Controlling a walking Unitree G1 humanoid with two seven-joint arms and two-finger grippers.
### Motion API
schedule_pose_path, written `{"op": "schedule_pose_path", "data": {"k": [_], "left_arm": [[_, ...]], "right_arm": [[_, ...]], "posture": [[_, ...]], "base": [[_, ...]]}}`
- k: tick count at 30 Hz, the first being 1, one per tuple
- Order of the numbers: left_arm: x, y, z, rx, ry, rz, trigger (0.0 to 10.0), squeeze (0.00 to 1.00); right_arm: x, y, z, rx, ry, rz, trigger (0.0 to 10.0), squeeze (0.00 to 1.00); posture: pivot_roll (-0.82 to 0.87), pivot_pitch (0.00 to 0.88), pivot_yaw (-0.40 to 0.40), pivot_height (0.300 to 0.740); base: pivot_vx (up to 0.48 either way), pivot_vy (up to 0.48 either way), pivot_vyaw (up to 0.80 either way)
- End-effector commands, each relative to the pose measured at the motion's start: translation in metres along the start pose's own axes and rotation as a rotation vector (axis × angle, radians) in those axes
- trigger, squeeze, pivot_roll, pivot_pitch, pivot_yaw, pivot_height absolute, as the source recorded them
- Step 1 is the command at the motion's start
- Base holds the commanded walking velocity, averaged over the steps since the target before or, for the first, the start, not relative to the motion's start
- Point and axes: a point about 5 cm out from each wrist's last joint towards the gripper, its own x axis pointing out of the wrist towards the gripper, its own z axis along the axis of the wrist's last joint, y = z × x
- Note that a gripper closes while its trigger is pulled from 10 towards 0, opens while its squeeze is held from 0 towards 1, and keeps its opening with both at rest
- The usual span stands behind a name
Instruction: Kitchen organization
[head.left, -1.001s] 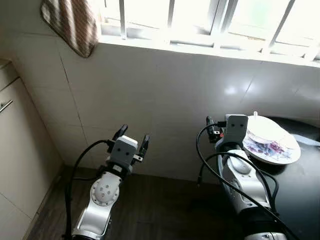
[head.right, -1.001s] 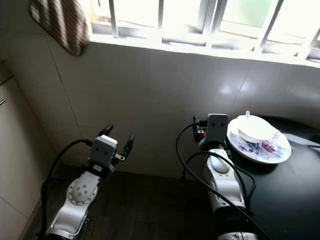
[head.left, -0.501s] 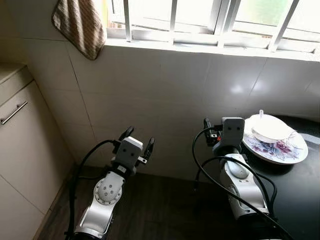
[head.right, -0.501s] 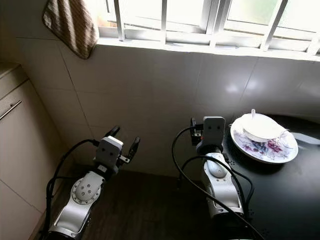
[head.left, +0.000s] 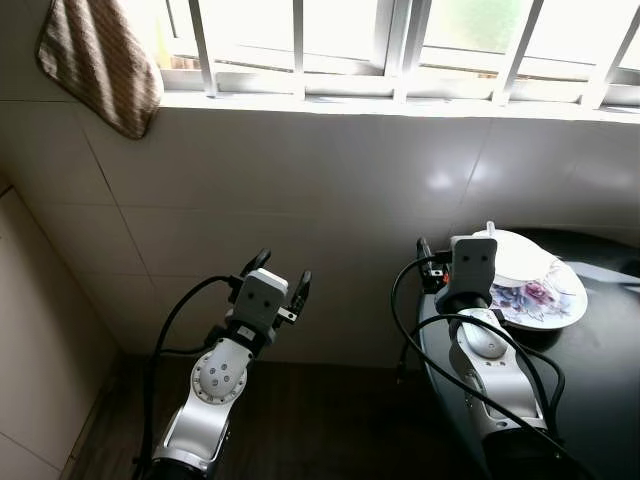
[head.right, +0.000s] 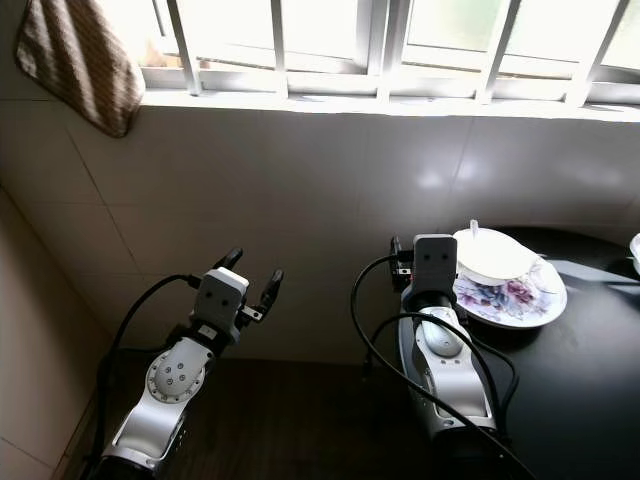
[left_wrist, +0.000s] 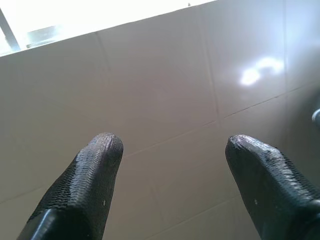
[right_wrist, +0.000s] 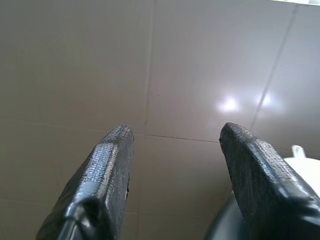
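A floral plate (head.left: 548, 303) sits at the far-left edge of a round black table (head.left: 600, 380), and a white bowl (head.left: 518, 258) with a spoon handle (head.left: 490, 229) standing in it rests on the plate. My right gripper (right_wrist: 175, 134) is open with nothing between its fingers. It is held up just left of the plate and points at the tiled wall; the bowl's rim (right_wrist: 305, 162) shows beside one finger. My left gripper (head.left: 282, 271) is also open and empty, raised over the dark floor and facing the same wall.
A striped towel (head.left: 100, 65) hangs beside the window at upper left. The white tiled wall (head.left: 330, 190) stands close in front. A pale cabinet side (head.left: 30, 330) is at the left, above the dark wooden floor (head.left: 320, 420).
The whole picture has shifted, so the camera moved: the cabinet with its handle has slid out at the left. Both arms hold the same raised pose, fingers apart.
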Motion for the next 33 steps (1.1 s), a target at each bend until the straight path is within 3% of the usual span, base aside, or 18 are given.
{"op": "schedule_pose_path", "data": {"k": [1,8,15,18,23,27,29,30,33], "left_arm": [[-0.001,0.005,-0.001,-0.003,0.002,0.019,10.0,0.0],[-0.001,0.006,0.0,-0.004,0.0,0.029,10.0,0.0],[-0.001,0.006,0.0,-0.01,-0.003,0.031,10.0,0.0],[-0.002,0.004,0.002,-0.015,-0.019,0.018,10.0,0.0],[-0.001,0.004,0.002,-0.014,-0.017,0.014,10.0,0.0],[-0.002,0.005,0.001,-0.011,-0.014,0.014,10.0,0.0],[-0.001,0.005,0.001,-0.008,-0.012,0.012,10.0,0.0],[-0.001,0.005,0.001,-0.008,-0.012,0.012,10.0,0.0],[-0.001,0.005,0.001,-0.007,-0.011,0.012,10.0,0.0]], "right_arm": [[0.003,0.003,0.004,-0.015,-0.014,0.018,10.0,0.0],[0.005,0.004,0.005,0.003,-0.013,0.017,10.0,0.0],[0.006,0.0,0.005,-0.008,-0.012,0.004,10.0,0.0],[0.007,-0.003,0.005,-0.014,-0.009,-0.005,10.0,0.0],[0.012,-0.017,0.006,-0.016,0.01,-0.057,10.0,0.0],[0.016,-0.036,0.008,-0.033,0.019,-0.113,10.0,0.0],[0.021,-0.054,0.008,-0.032,0.049,-0.132,10.0,0.0],[0.021,-0.054,0.008,-0.032,0.049,-0.132,10.0,0.0],[0.027,-0.066,-0.003,-0.013,0.182,-0.075,10.0,0.0]], "posture": [[-0.02,0.0,-0.019,0.74],[-0.01,0.0,-0.028,0.74],[-0.01,0.0,-0.029,0.74],[-0.01,0.0,-0.028,0.74],[-0.01,0.0,-0.027,0.74],[-0.01,0.0,-0.025,0.74],[-0.02,0.0,-0.023,0.74],[-0.02,0.0,-0.023,0.74],[-0.02,0.0,-0.022,0.74]], "base": [[0.398,0.0,0.0],[0.339,0.0,0.0],[0.157,0.0,-0.8],[0.0,0.0,0.0],[0.0,0.0,0.0],[0.0,0.0,0.0],[0.0,0.0,0.0],[0.0,0.0,0.0],[0.0,0.0,0.0]]}}
